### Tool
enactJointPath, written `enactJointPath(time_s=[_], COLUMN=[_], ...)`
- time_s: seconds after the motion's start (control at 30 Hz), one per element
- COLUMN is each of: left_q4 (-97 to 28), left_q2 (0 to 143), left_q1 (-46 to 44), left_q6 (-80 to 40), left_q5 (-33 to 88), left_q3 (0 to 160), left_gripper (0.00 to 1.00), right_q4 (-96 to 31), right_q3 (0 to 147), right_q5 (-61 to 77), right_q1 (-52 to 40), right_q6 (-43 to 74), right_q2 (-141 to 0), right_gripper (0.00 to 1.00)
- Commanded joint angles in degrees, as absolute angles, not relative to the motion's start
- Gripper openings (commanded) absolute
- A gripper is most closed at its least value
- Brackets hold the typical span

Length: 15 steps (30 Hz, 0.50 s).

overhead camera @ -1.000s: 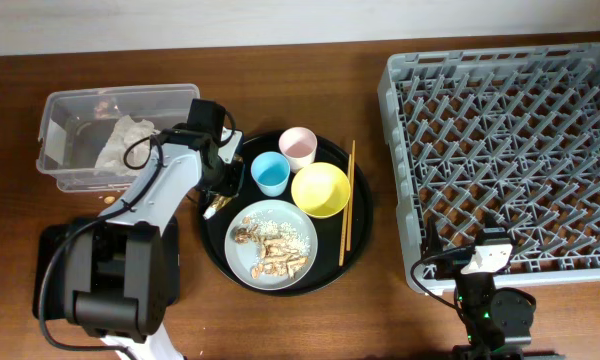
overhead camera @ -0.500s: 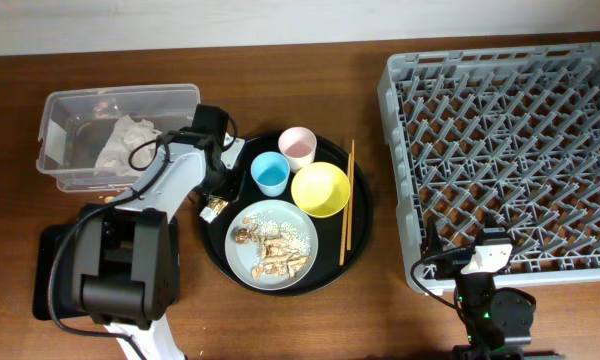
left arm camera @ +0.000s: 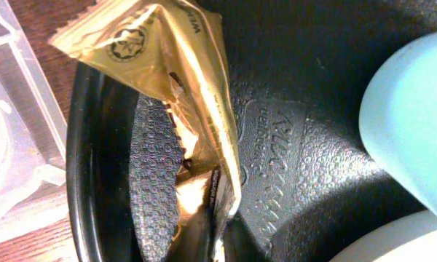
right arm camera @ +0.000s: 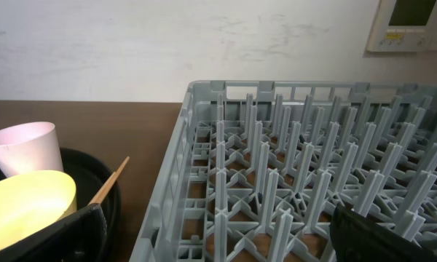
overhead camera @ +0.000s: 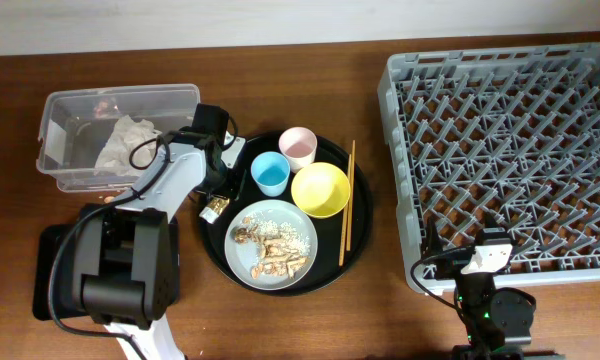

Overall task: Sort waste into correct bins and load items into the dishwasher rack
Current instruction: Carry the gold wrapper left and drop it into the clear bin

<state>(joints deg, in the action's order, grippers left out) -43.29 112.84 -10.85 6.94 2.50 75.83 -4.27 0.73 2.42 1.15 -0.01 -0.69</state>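
The brown wooden table (overhead camera: 380, 320) stands against a white wall (right arm camera: 95, 44). At the left edge of the large round black tray (overhead camera: 325, 262), the left gripper (overhead camera: 216, 198) is closed on a crinkled gold-brown foil wrapper (left arm camera: 197, 94). The right gripper (right arm camera: 218, 225) stands wide, holding nothing, at the near edge of the big grey plastic dishwasher rack (overhead camera: 500, 130).

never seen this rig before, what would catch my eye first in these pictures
The large square grey plastic dishwasher rack fills the right side, with nothing loaded. At centre a round black tray holds a yellow bowl, a small pink cup, a small light-blue cup and a pale grey-blue round plate of rice scraps. At the tray's left edge the left gripper is shut on a shiny gold foil wrapper.
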Motion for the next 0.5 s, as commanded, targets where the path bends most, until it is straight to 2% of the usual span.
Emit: enactJointPath(time_s=[0.0, 0.23, 0.47], left_q4=[-43.55, -48.14, -49.58], left_q2=[113.54, 111.92, 105.91], left_q1=[-10.83, -10.81, -10.22], left_q6=[6.92, 6.57, 0.34], left_q5=[2.13, 7.14, 7.7], left_q3=[75.81, 83.44, 90.28], left_gripper=[0.0, 0.0, 0.0], right_q4=[-4.47, -4.45, -4.47], right_q3=[0.32, 0.32, 0.32], right_q5=[1.89, 1.89, 1.89], right_q1=[1.52, 1.52, 1.52], right_q6=[0.23, 0.23, 0.23], right_q2=[-0.32, -0.32, -0.32], right_gripper=[0.99, 0.99, 0.99])
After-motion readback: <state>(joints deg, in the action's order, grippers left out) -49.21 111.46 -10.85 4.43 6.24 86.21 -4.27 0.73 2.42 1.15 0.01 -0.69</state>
